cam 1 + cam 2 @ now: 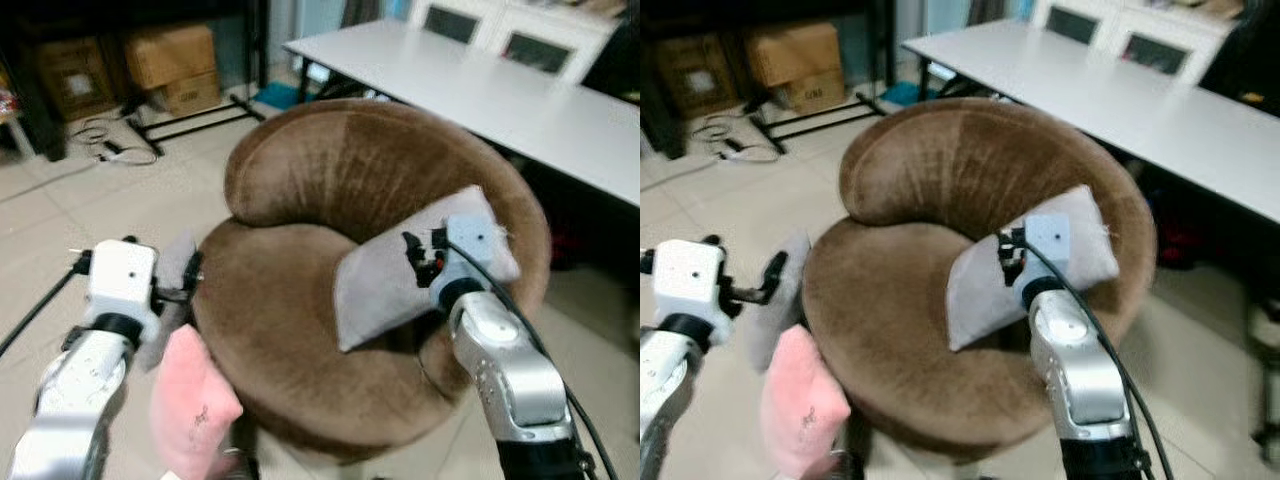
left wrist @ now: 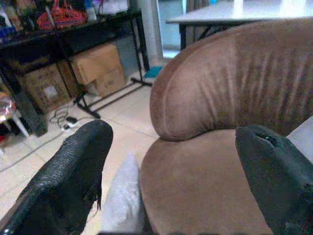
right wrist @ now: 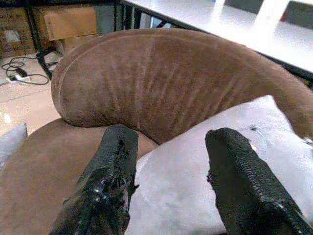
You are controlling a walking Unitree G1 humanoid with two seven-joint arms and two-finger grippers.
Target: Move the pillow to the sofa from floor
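A round brown sofa stands in front of me. A grey pillow lies on its seat, leaning against the right side of the backrest. My right gripper hovers just over that pillow, open, with nothing clamped between its fingers. My left gripper is open at the sofa's left edge. Beside it, a second grey pillow stands on the floor against the sofa's side. A pink pillow lies lower down, close to my left arm.
A long white table runs behind the sofa on the right. Cardboard boxes sit under a black rack at the back left, with cables on the tiled floor. Bare floor lies to the left of the sofa.
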